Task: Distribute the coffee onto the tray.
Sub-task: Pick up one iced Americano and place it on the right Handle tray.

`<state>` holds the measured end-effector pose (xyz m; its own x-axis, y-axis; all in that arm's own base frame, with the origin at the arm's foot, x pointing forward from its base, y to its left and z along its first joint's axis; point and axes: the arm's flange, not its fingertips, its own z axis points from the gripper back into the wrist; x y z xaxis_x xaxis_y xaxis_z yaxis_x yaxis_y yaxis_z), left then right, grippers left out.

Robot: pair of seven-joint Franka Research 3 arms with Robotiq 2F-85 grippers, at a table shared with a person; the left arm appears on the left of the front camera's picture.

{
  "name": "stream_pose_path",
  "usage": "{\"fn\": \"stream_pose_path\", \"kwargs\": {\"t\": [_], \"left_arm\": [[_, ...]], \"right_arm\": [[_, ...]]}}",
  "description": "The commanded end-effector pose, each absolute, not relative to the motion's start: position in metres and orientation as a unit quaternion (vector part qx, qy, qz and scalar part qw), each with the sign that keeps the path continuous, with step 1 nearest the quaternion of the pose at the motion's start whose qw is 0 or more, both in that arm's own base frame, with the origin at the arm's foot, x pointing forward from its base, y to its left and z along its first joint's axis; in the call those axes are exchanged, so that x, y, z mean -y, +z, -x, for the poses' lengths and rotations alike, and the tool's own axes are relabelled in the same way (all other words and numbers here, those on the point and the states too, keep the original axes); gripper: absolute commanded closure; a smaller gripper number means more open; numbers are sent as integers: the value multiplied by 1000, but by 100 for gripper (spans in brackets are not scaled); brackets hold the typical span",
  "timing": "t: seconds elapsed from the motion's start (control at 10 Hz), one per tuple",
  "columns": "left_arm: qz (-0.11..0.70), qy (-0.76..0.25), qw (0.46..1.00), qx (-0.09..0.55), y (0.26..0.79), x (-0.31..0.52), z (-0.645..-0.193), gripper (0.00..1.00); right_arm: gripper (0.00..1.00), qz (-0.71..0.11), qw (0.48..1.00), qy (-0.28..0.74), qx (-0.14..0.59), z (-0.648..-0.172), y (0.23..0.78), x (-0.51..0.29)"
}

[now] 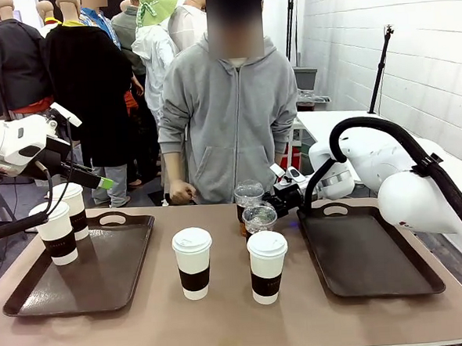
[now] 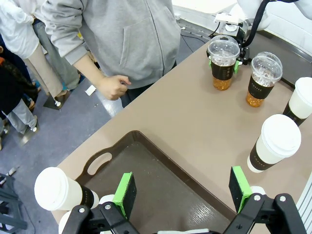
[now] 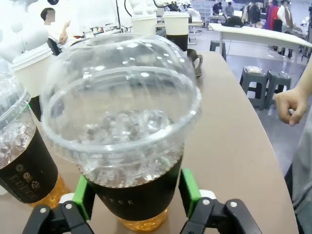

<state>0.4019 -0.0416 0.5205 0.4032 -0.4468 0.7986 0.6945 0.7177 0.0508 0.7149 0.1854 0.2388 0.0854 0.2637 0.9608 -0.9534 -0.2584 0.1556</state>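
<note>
- Well back toward the far edge of the tabletop [image 1: 224,322], about its middle, stood two clear cups with amber drink and dark bands, close beside each other.
- The right gripper [image 3: 136,195] reached in from the right tray's side, and its green pads [image 3: 189,189] pressed on both sides of the dark band of the farther dome-lidded cup [image 1: 248,194]. Its jaws held that cup, whose base stood on the tabletop.
- The nearer dome-lidded cup [image 1: 259,218] stood free just in front of it, outside the jaws.
- Two sleeved white cups stood on the bare tabletop toward its front edge, between the trays: the left middle cup [image 1: 193,261] and the right middle cup [image 1: 267,266], a little apart.
- Two more sleeved white cups [image 1: 58,231] stood together at the far left corner of the left tray [image 1: 104,283].
- The left gripper [image 2: 183,190] hung above the left tray with its jaws wide apart and nothing between them.
- The right tray [image 1: 370,259] lay at the right end of the tabletop, with its handle at the far side.
- A person in a grey hooded top stood at the far edge, one hand [image 1: 181,192] loosely closed just beyond the edge.
</note>
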Motion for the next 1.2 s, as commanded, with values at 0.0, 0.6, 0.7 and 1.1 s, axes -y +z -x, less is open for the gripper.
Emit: {"fn": "stream_pose_path", "kwargs": {"t": [0.0,0.6,0.7,1.1], "left_arm": [[151,-344,825,422,519,40,-403,0],[151,-344,825,422,519,40,-403,0],[151,-344,825,422,519,40,-403,0],[151,-344,825,422,519,40,-403,0]], "right_arm": [[24,-529,512,595,322,-725,241,-186],[24,-517,500,601,350,-716,271,-167],[24,-504,501,604,361,-713,283,-161],[24,-452,522,602,400,-700,329,-126]]}}
